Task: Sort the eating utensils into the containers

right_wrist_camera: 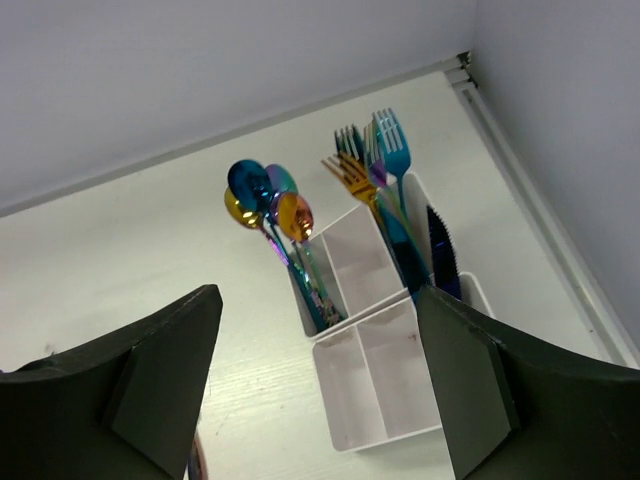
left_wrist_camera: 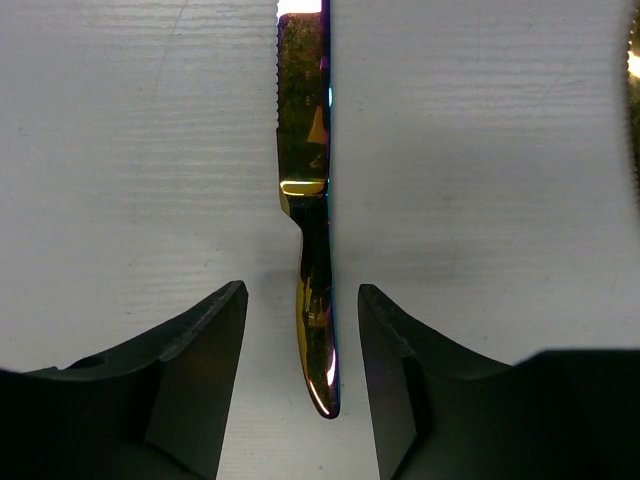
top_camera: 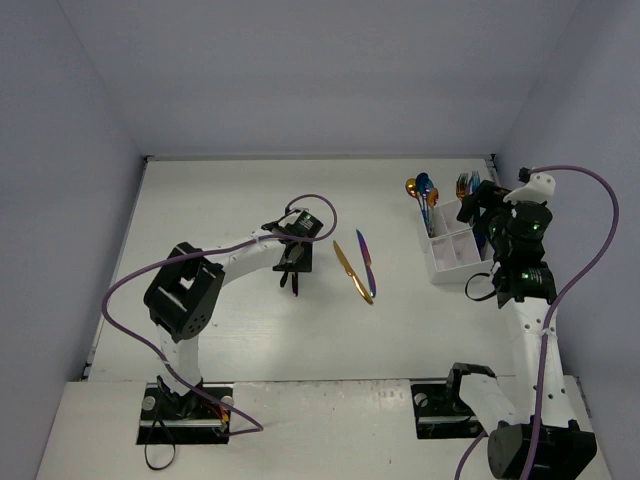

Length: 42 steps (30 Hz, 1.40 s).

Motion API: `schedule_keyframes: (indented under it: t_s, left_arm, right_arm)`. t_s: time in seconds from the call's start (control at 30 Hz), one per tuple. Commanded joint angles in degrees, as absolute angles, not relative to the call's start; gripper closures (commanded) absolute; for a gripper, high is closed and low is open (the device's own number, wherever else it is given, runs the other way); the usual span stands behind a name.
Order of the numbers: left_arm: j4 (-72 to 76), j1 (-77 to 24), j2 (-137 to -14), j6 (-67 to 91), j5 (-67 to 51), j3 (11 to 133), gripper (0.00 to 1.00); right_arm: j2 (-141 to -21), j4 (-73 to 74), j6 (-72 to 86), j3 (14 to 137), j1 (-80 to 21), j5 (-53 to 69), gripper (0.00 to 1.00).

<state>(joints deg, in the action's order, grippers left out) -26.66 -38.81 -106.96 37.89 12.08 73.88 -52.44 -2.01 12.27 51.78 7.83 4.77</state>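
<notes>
A rainbow knife (left_wrist_camera: 305,200) lies flat on the table with its handle between my left gripper's (left_wrist_camera: 302,295) open fingers, which do not touch it. In the top view the left gripper (top_camera: 292,268) is at mid table. A gold knife (top_camera: 350,272) and a purple knife (top_camera: 366,263) lie just right of it. The white caddy (top_camera: 452,262) stands at the right, with spoons (top_camera: 424,190) and forks (top_camera: 464,184) upright in its far compartments. My right gripper (top_camera: 482,222) hovers open and empty over the caddy (right_wrist_camera: 380,400), where spoons (right_wrist_camera: 265,200), forks (right_wrist_camera: 375,160) and a dark blue knife (right_wrist_camera: 440,250) stand.
The caddy's near compartments (right_wrist_camera: 400,370) hold nothing but the dark blue knife. The right wall and the table's raised back rim (top_camera: 320,157) are close to the caddy. The gold knife's edge shows at the far right of the left wrist view (left_wrist_camera: 633,60).
</notes>
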Motion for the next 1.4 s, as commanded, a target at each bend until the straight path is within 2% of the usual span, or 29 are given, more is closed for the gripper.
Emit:
schedule_keyframes:
  t_s: [0.0,0.4,0.63,0.73,1.1,1.27,1.37]
  left_arm:
    - [-28.0,-37.9,-107.7,40.0,12.7,77.7,0.57]
    - [-28.8,-36.9,-112.4,40.3,11.5,80.6,0.67]
    - [-30.9,-36.9,-114.6,40.4,10.4,82.1,0.86]
    - [-31.7,-36.8,-114.3,40.7,10.4,82.0,0.99]
    - [-29.2,-37.9,-102.4,37.0,10.3,77.2,1.0]
    - [-21.8,-38.9,-91.7,33.4,9.0,71.7,1.0]
    - [-12.5,-39.5,-84.7,30.7,5.7,67.5,1.0]
  right_arm:
    - [-50.4,-3.1,12.9,51.0,6.0,6.9,0.22]
    - [-47.3,-1.9,12.6,50.1,2.9,6.9,0.15]
    - [-46.1,-1.0,12.3,50.3,2.2,6.9,0.13]
    - [-46.0,-0.6,11.9,50.8,1.7,7.5,0.12]
    - [-52.5,-0.4,16.0,55.0,-2.3,23.5,0.09]
    - [-57.7,-0.8,21.8,56.5,-6.3,28.4,0.08]
    - [-61.7,-1.3,24.1,57.6,-9.6,30.7,0.07]
